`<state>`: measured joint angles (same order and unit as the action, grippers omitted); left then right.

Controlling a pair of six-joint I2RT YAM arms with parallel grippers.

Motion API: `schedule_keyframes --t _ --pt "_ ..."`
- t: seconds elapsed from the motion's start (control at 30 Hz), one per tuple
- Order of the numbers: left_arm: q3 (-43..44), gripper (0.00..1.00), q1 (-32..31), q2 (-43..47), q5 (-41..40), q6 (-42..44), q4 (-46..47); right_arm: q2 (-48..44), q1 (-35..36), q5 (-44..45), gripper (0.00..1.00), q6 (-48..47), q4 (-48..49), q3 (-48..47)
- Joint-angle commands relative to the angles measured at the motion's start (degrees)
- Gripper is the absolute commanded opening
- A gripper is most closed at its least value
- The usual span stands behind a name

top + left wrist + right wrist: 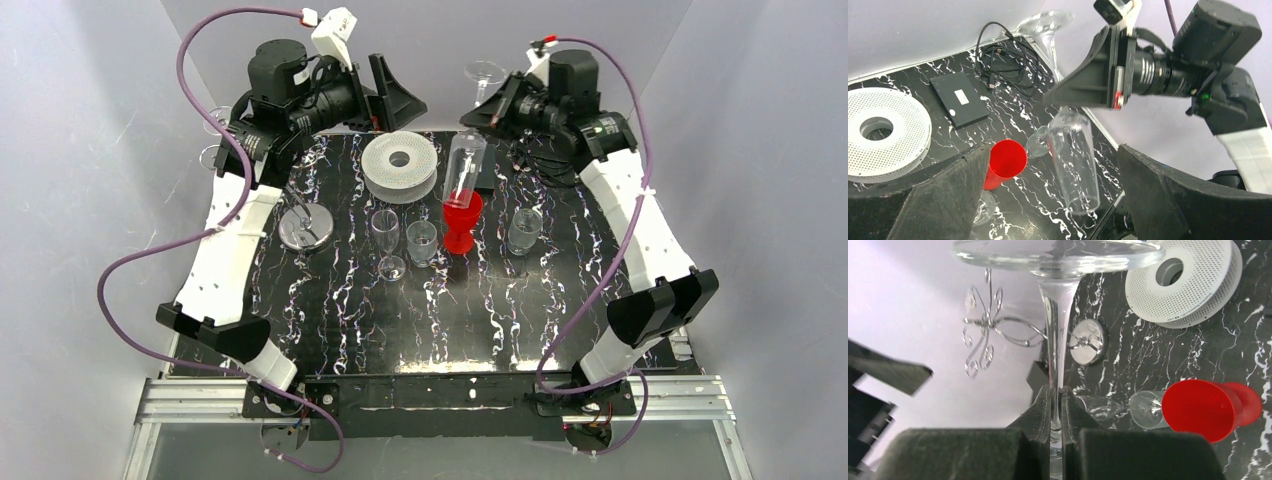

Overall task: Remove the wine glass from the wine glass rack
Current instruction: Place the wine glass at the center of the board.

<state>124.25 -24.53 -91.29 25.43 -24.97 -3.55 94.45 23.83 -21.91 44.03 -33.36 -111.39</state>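
Three clear glasses (421, 242) stood empty on the marble-patterned worktop (400, 320), beside an empty red cup (462, 222). Beyond them, the right hand (1055, 405) pinched the stem of the wine glass (465, 165), bowl tilted downward, well apart from the wine glass rack (307, 228). The left hand (395, 95) hung spread at the rear.

Robot lab enclosure: plain grey walls (80, 120), aluminium frame (190, 395), black marbled tabletop (400, 320), purple cabling (101, 290).
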Motion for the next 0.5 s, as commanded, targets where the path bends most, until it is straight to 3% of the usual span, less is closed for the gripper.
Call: schedule_keyframes --t 0.0,0.13,0.3,0.47 --pt "-0.7 0.98 -1.1 4.3 0.7 4.1 1.7 -0.4 -5.9 -3.4 0.01 16.3 2.2 -1.2" --pt "-1.3 0.97 -2.1 4.4 0.8 5.3 1.6 -2.2 -9.1 -3.3 0.01 25.6 5.2 1.6" --pt "0.2 0.95 -3.7 3.1 1.2 6.0 1.8 -4.7 -10.4 6.0 0.01 34.1 -1.8 0.4" --pt "1.9 0.91 -6.4 1.3 1.6 6.7 1.8 -11.9 -11.9 13.4 0.01 46.7 -2.3 8.9"
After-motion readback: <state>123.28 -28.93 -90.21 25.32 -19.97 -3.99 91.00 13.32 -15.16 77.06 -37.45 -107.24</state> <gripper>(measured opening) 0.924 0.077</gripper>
